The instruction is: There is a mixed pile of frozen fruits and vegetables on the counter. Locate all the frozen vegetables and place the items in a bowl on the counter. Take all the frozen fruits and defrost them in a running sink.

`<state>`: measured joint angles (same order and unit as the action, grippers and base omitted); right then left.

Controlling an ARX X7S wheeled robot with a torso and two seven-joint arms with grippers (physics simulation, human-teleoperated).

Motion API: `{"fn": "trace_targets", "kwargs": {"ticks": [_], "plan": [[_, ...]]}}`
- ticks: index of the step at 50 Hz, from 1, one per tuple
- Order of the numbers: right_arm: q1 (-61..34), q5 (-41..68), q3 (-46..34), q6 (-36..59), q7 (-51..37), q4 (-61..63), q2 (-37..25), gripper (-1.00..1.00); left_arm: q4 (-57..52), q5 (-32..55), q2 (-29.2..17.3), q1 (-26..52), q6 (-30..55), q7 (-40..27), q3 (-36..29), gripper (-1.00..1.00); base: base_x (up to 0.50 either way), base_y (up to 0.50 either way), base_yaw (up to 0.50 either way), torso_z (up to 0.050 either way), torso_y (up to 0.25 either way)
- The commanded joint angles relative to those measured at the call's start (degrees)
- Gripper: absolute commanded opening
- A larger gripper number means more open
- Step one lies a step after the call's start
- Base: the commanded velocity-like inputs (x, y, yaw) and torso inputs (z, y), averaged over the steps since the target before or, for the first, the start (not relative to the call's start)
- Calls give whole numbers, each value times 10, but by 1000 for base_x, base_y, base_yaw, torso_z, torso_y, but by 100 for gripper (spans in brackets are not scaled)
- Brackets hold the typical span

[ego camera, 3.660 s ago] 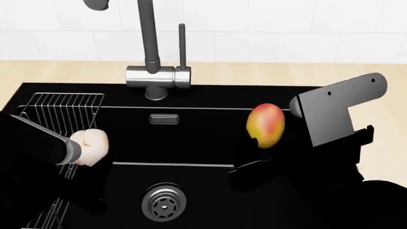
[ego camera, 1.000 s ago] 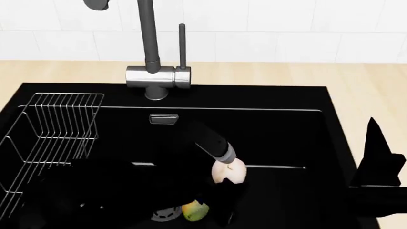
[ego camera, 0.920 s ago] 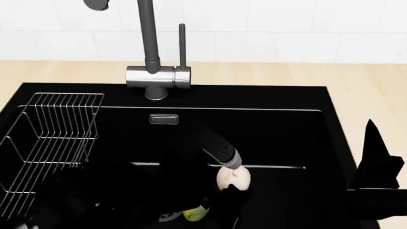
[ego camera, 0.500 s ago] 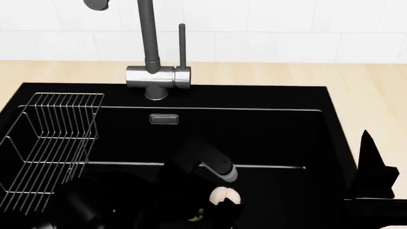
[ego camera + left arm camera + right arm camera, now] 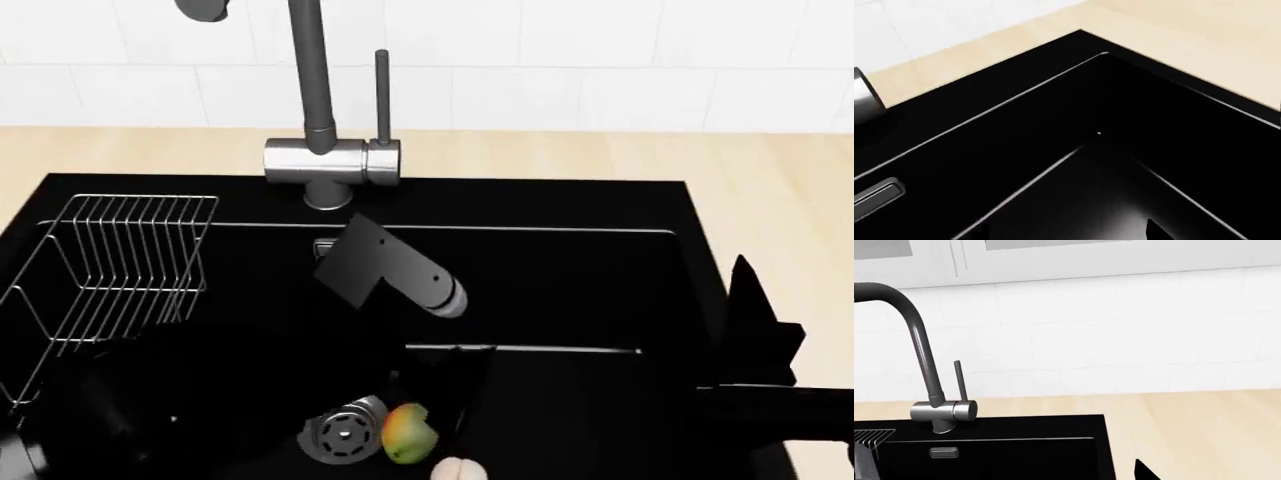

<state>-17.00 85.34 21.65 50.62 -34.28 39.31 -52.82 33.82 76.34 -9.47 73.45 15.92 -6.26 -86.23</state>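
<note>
While the mango and the whitish fruit are lying beside the drain in the sink, seeming hard, slippery and best gripped across their middles, neither tool's spread is showing.

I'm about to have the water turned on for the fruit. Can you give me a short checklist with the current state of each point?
1. Mango in the sink, beside the drain: ok.
2. Whitish fruit in the sink, at the picture's lower edge: ok.
3. Left tool empty: cannot tell, black against the black basin.
4. Right tool away from the faucet: ok.
5. Water running: not ok, no stream visible.
</note>
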Motion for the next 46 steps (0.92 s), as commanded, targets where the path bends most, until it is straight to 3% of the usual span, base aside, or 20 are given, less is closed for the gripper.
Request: {"fn": "trace_targets", "kwargs": {"ticks": [1, 18, 35, 46], "plan": [[-48, -32, -46, -13, 14, -27, 22, 100, -193, -5, -122, 11, -33, -151, 24, 100, 0, 0, 0, 0, 0], [-131, -34, -115, 8, 8, -46, 25, 100, -399, 10, -319, -12, -76, -285, 71, 100, 0, 0, 0, 0, 0], [-170, -48, -155, 19, 18, -63, 31, 100, -547, 10, -455, -11, -70, -372, 81, 100, 0, 0, 0, 0, 0], [-257, -1, -179, 46, -10, -69, 21, 100, -603, 32, -506, 15, -60, -405, 102, 100, 0, 0, 0, 0, 0]]}}
